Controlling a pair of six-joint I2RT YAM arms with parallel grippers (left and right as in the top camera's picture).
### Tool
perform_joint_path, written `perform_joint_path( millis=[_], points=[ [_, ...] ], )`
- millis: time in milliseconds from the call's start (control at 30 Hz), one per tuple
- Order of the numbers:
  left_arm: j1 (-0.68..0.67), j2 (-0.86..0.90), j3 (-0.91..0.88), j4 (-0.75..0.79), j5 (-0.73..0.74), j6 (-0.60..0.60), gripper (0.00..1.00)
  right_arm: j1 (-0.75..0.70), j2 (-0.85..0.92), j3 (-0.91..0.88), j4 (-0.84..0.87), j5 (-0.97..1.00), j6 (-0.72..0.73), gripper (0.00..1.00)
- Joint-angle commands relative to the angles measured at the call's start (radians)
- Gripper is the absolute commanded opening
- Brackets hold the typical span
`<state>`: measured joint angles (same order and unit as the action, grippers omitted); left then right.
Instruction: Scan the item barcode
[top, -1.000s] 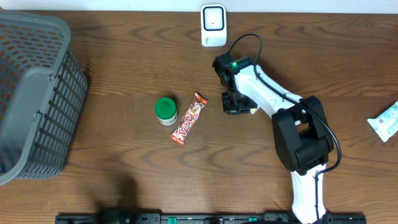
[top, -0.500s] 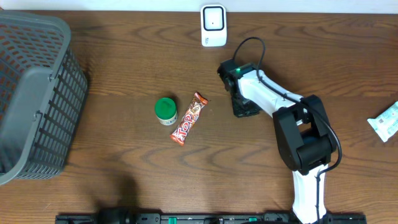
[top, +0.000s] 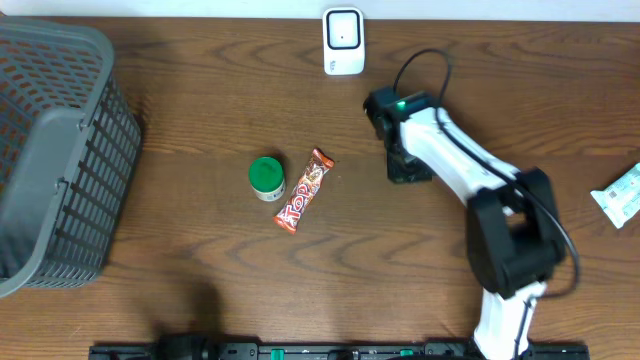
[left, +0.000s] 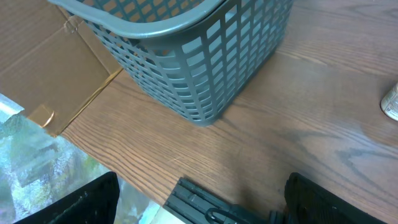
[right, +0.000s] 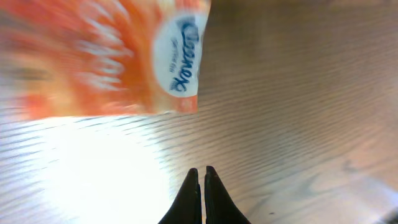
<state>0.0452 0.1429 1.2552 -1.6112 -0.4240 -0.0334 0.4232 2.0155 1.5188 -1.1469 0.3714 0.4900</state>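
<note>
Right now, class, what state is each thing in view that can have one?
left gripper: open, empty
right gripper: shut, holding nothing
green-lidded jar: upright, lid on
chocolate bar: wrapped, lying flat
orange packet: on the table, not gripped
basket: upright
scanner: on or off, cannot tell

The orange packet (right: 93, 62) in the right wrist view carries the brand "Kleenex", blue on a white oval, turned sideways; the candy bar (top: 304, 190) has white letters, too small to read.

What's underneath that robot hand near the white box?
An orange packet with blue lettering lies on the table just beyond the shut right gripper. From overhead, the arm hides it.
</note>
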Motion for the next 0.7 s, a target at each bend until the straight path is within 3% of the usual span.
perform_joint_path(
  millis=[0,400,667],
  points=[
    [0.002,-0.01,0.003,-0.078,-0.006,-0.006,0.86,-0.019,-0.082,0.02,0.043,-0.06,0.017,0.01],
    [0.002,-0.01,0.003,-0.078,-0.006,-0.006,0.86,-0.063,0.007,0.02,0.235,-0.171,-0.02,0.01],
    [0.002,-0.01,0.003,-0.078,-0.006,-0.006,0.86,-0.064,0.063,0.02,0.248,-0.171,-0.011,0.01]
  ],
)
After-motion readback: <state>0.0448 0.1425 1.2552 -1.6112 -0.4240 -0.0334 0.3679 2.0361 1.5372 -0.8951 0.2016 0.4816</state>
